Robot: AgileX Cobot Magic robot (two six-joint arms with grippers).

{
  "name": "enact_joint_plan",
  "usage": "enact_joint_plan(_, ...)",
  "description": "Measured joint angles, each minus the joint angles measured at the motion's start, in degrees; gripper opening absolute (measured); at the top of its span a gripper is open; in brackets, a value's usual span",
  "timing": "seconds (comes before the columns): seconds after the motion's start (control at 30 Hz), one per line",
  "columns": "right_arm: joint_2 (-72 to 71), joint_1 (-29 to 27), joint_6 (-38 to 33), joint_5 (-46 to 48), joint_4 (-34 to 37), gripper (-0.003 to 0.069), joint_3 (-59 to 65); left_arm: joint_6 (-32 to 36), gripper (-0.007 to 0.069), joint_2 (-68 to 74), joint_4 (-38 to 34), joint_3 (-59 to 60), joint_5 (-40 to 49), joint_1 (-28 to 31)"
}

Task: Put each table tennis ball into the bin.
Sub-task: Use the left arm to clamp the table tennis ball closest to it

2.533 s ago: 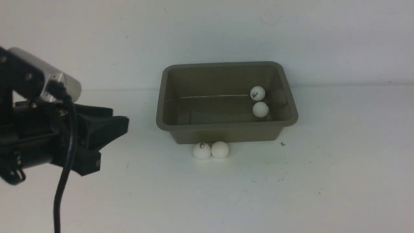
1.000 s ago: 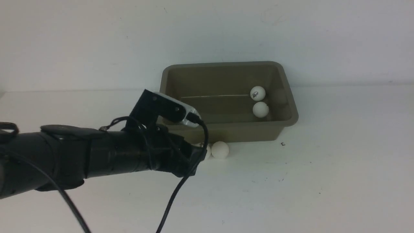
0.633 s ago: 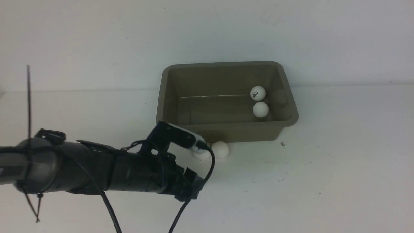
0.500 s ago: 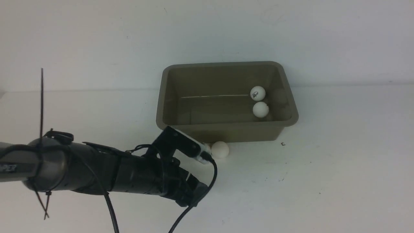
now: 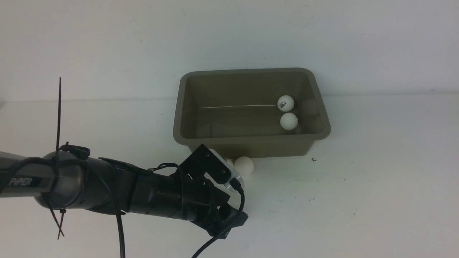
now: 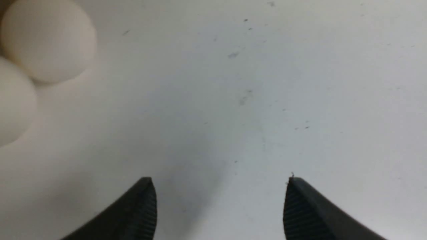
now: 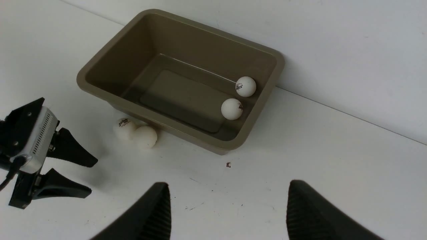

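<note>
Lowered to the counter (image 5: 358, 200), the open, empty left tool (image 6: 220, 186) nears two small white balls (image 7: 145, 136) outside the taupe plastic bin (image 5: 251, 148); a grasp looks next.

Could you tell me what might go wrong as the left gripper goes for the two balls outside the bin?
1. The logo ball and the plain ball on the table lie touching, so closing on one could send the other rolling.
2. Both sit close to the near wall of the bin, so the left gripper may strike and shift the bin.
3. That gripper, open, is off to one side of them, so closing now would likely catch nothing.
</note>
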Motion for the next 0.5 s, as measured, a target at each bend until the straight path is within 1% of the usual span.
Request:
enact_joint_plan(0.17,0.0,0.0,0.0,0.0,0.0,0.0429,0.0,-3.75,0.0461,-1.64,0.05,0.0,1.4,0.0)
enact_joint_plan(0.3,0.0,0.0,0.0,-0.13,0.23,0.0429,0.0,-4.69,0.0461,-4.18,0.05,0.0,1.45,0.0)
enact_joint_plan(0.5,0.0,0.0,0.0,-0.89,3.24,0.0429,0.0,-7.11,0.0461,-10.43,0.17,0.0,1.4,0.0)
